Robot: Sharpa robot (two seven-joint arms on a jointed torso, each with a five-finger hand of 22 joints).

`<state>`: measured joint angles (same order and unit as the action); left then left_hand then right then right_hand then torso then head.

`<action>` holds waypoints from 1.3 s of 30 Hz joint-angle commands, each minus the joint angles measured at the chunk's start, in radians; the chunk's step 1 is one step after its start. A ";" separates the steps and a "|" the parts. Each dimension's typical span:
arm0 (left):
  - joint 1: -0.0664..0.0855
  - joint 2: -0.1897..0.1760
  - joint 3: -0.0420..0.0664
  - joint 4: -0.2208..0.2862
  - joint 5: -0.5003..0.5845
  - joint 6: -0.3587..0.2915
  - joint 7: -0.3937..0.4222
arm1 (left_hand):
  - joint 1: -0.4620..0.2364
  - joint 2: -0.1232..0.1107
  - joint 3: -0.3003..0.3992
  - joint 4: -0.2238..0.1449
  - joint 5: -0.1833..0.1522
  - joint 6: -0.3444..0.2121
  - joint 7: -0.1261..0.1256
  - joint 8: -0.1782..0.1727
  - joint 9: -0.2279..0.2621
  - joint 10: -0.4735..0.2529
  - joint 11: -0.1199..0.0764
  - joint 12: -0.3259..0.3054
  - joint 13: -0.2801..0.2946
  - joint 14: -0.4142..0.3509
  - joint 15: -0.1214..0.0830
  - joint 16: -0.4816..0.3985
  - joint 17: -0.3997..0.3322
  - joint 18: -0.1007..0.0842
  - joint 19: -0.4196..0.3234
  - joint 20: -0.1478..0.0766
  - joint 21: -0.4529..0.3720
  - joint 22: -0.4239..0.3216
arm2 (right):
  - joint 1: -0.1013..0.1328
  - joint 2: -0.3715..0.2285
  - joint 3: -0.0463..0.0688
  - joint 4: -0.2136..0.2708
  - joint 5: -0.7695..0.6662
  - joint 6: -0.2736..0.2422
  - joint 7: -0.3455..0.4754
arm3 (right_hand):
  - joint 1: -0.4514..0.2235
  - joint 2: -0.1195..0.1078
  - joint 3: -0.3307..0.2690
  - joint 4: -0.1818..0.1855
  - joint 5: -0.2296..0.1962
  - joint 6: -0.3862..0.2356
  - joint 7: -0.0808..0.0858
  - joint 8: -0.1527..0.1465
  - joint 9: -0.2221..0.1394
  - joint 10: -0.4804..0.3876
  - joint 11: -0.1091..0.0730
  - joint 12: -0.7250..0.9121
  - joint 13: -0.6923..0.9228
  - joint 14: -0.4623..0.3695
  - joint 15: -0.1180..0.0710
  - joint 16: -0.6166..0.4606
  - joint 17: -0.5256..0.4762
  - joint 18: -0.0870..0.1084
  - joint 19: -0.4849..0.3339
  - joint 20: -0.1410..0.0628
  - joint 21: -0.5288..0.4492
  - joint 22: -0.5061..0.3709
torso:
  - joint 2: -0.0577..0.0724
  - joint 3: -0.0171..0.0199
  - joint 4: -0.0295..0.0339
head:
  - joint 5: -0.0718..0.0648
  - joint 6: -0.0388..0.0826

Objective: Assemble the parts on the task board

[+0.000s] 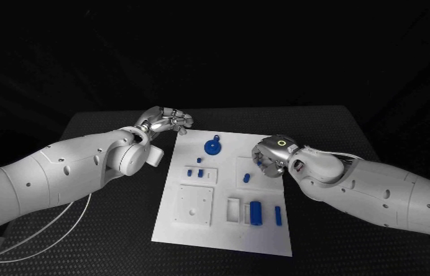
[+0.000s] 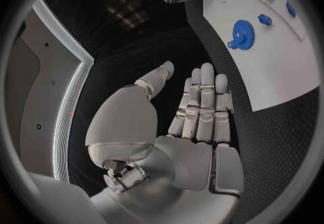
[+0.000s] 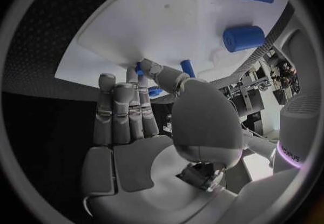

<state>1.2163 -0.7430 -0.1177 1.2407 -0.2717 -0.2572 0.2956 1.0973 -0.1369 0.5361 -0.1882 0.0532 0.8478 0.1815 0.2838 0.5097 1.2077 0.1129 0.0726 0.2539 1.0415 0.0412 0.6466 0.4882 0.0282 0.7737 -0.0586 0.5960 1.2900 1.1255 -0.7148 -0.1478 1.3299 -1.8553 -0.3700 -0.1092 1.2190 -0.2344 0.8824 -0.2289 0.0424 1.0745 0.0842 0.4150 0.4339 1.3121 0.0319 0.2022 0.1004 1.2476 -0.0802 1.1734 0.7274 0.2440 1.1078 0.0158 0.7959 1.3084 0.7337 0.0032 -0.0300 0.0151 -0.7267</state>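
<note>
We are looking down on the flat white rectangular task board [image 1: 179,223] lying at the centre of the black table [image 1: 99,124], with the small blue plastic parts [image 1: 255,212] scattered across it and a round blue gear [image 1: 212,147] near its upper edge. Our silver left hand [image 1: 166,121] is hovering at the board's upper left corner, fingers stretched out side by side and holding nothing. Our silver right hand [image 1: 271,155] is hanging over the board's right edge, fingers and thumb closed on a small blue part; we are reading no writing on the board.

Robotics lab: black table [image 1: 107,124], dark surroundings.
</note>
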 commanded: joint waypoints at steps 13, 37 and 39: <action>0.001 0.003 0.001 -0.008 0.006 0.012 0.006 | -0.011 -0.002 -0.003 0.004 0.004 -0.008 -0.003 -0.002 -0.001 -0.010 0.002 -0.004 -0.001 -0.005 0.002 -0.006 0.003 0.010 -0.001 0.002 -0.004 0.002 | 0.019 -0.035 0.015 0.053 0.029 0.043 0.008 | -0.002 -0.008 0.003 0.009 0.006 0.006 0.002 0.006 0.000 0.047 -0.003 0.001 0.036 0.008 -0.002 0.006 0.005 0.018 0.008 -0.003 0.006 0.018 | 0.000 0.0000 -0.0011 | -0.001 0.003; 0.001 0.017 0.001 -0.046 0.007 0.007 0.010 | -0.011 -0.003 -0.002 0.004 0.004 -0.009 -0.003 0.000 -0.001 -0.010 0.002 -0.002 -0.001 -0.004 0.002 -0.007 0.007 0.011 -0.001 0.002 -0.005 0.004 | 0.039 -0.035 0.064 0.201 0.076 0.051 0.004 | -0.006 -0.007 0.001 0.015 0.006 0.006 0.002 0.005 0.002 0.048 -0.003 -0.001 0.038 0.009 -0.002 0.004 0.008 0.018 0.009 -0.004 0.007 0.018 | -0.002 -0.0007 -0.0003 | 0.020 0.013; 0.001 0.023 0.001 -0.054 0.007 0.007 0.011 | -0.011 -0.003 -0.002 0.004 0.004 -0.008 -0.003 0.000 -0.001 -0.010 0.002 -0.002 -0.001 -0.004 0.002 -0.007 0.007 0.011 -0.001 0.002 -0.006 0.004 | 0.039 -0.021 0.064 0.205 0.076 0.055 0.002 | -0.007 -0.007 0.001 0.015 0.006 0.005 0.002 0.005 0.002 0.048 -0.003 -0.002 0.038 0.009 -0.002 0.004 0.009 0.018 0.009 -0.004 0.007 0.018 | -0.003 -0.0009 -0.0006 | 0.029 0.015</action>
<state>1.2166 -0.7252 -0.1177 1.1899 -0.2712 -0.2570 0.2950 1.0933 -0.1409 0.5361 -0.1881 0.0532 0.8449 0.1785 0.2838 0.5100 1.2043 0.1162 0.0727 0.2542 1.0416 0.0411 0.6427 0.4933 0.0225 0.7737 -0.0586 0.5960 1.2926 1.1639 -0.7415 -0.0844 1.5305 -1.7863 -0.3314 -0.1070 1.2060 -0.2475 0.8845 -0.2204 0.0464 1.0765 0.0825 0.4179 0.4353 1.3514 0.0251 0.1988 0.1006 1.2558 -0.0781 1.1734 0.7346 0.2479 1.1129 0.0140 0.7996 1.3077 0.7320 0.0025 -0.0307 0.0349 -0.7132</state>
